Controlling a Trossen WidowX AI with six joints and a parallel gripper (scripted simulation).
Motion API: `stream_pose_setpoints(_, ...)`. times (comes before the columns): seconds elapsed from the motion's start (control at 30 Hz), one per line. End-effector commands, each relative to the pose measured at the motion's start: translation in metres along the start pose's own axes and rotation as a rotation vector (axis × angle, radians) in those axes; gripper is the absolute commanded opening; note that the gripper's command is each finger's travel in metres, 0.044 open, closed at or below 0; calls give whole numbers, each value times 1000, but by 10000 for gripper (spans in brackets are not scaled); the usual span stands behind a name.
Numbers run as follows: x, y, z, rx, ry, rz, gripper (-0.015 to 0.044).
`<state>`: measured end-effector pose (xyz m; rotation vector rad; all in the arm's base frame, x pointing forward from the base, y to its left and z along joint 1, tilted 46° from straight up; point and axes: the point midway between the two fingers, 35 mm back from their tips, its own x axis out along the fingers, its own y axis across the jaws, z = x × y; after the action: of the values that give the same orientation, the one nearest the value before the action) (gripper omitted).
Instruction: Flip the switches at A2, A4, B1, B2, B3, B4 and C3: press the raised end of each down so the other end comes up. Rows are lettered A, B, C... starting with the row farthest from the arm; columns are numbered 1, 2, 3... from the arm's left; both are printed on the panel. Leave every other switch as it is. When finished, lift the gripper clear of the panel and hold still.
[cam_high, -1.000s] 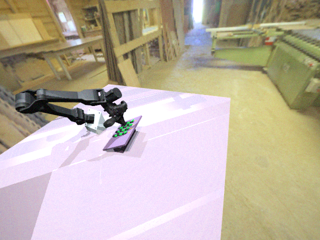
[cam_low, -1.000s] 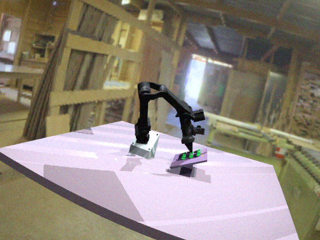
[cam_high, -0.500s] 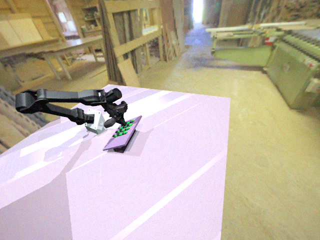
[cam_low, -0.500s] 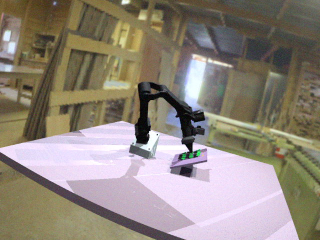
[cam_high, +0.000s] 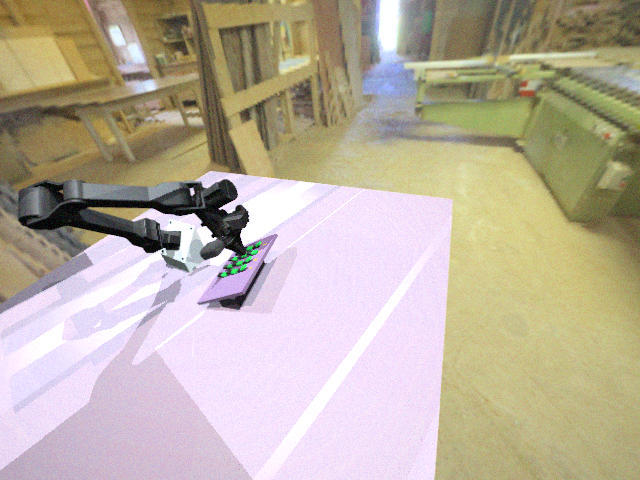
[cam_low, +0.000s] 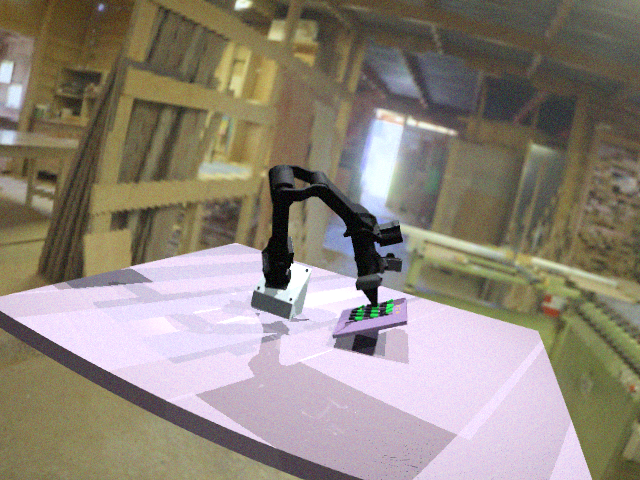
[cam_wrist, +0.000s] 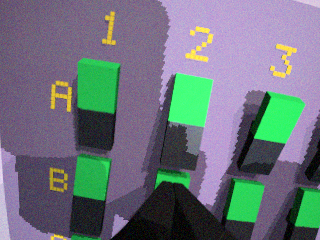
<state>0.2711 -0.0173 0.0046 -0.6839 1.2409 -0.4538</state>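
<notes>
Switch panel sits tilted on the worktop, just beside the arm base. Jaws together, empty, tip over B2 switch. Next, likely: press B2's raised end down.

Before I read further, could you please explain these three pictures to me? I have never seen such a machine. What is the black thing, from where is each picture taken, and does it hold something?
The black thing is a robot arm with joints, fixed on a pale base. At its end is a gripper; its two fingers are shut together and hold nothing.

The top picture looks down from high up, the exterior picture looks from the side, and the wrist picture comes from a camera on the arm itself, just above the fingers.

On the pale violet table lies a tilted purple panel of green switches, with yellow row letters and column numbers. The shut fingertip points down near column 2, row B.
</notes>
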Motion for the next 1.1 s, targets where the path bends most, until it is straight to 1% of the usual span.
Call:
stream_pose_setpoints(0.0,1,0,-1,-5,1,-4,0)
stream_pose_setpoints(0.07,-2,0,0,0,-1,0,0)
stream_pose_setpoints(0.1,-10,1,0,-1,-3,2,0)
stream_pose_setpoints(0.2,-53,2,-2,-5,-19,1,0)
stream_pose_setpoints(0.27,-64,1,-3,-6,-24,-2,0)
stream_pose_setpoints(0.37,-64,-1,-4,-6,-23,-1,0)
stream_pose_setpoints(0.5,-64,-28,-18,-8,-23,-2,0)
stream_pose_setpoints(0.6,-64,-33,-22,-8,-23,-3,0)
stream_pose_setpoints(0.67,-56,-32,-21,-7,-28,-1,0)
stream_pose_setpoints(0.77,-30,-33,-22,-7,-48,-3,0)
stream_pose_setpoints(1.07,-19,-34,-22,-7,-50,-5,0)
